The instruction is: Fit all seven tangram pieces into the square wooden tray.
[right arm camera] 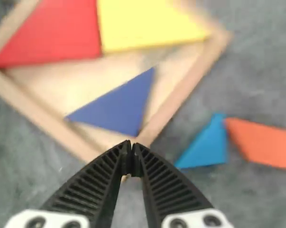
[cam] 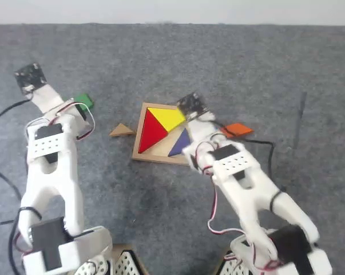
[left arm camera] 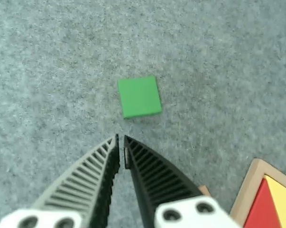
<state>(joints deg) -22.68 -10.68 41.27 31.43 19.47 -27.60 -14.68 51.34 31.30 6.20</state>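
The square wooden tray lies mid-table, holding a red triangle, a yellow triangle and a dark blue triangle. My right gripper is shut and empty, just above the tray's rim near the dark blue triangle. Outside the tray, beside that rim, lie a light blue triangle and an orange piece. My left gripper is shut, holds nothing, and its tips sit just short of a green square on the carpet. A tan triangle lies left of the tray.
Grey carpet covers the table. The right arm's body hides the tray's right edge in the high view. A black cable runs past the orange piece. The tray corner shows in the left wrist view.
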